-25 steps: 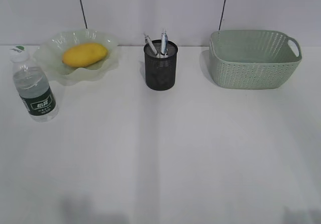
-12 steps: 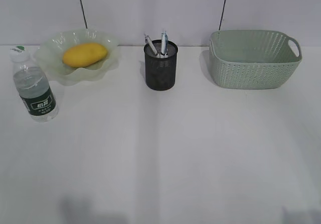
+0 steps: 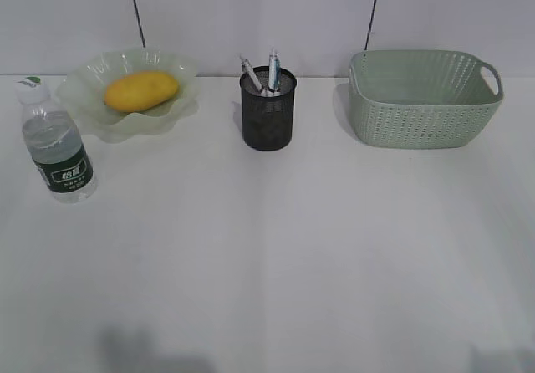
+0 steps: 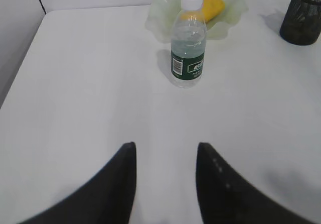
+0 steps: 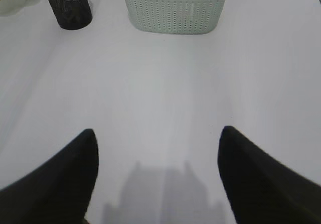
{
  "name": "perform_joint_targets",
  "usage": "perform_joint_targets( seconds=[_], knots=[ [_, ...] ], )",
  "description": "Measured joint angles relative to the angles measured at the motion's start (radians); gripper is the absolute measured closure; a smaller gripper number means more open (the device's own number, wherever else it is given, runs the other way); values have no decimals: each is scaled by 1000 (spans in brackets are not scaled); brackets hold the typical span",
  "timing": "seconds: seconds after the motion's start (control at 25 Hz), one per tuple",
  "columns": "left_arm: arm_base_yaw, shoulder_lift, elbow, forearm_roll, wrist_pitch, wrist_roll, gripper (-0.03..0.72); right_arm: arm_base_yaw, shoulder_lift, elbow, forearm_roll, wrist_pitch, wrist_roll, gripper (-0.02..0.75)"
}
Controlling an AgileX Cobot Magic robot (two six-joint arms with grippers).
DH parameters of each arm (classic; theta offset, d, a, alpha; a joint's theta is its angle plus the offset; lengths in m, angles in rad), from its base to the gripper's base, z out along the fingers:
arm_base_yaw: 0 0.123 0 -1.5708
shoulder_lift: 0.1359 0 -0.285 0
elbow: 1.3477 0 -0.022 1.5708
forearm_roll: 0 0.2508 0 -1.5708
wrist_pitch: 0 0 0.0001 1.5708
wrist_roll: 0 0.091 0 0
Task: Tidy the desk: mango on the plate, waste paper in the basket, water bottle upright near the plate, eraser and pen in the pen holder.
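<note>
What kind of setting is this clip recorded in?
Probably a staged desk-tidying setup in a lab: a plain white desk against a bare wall, holding only a pen holder, a basket, a water bottle and a plate with a mango.

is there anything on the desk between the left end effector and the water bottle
Nothing visible. In the left wrist view the left end effector is open and empty, and only bare white desk lies between it and the upright water bottle, which stands just in front of the plate.
</note>
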Motion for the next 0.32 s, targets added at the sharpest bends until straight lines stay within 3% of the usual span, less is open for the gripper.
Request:
perform_joint_targets(
  seconds=[0.32],
  knots=[
    [0, 0, 0, 0, 0, 0, 379, 0, 0, 0, 0, 0, 1, 155]
  ],
)
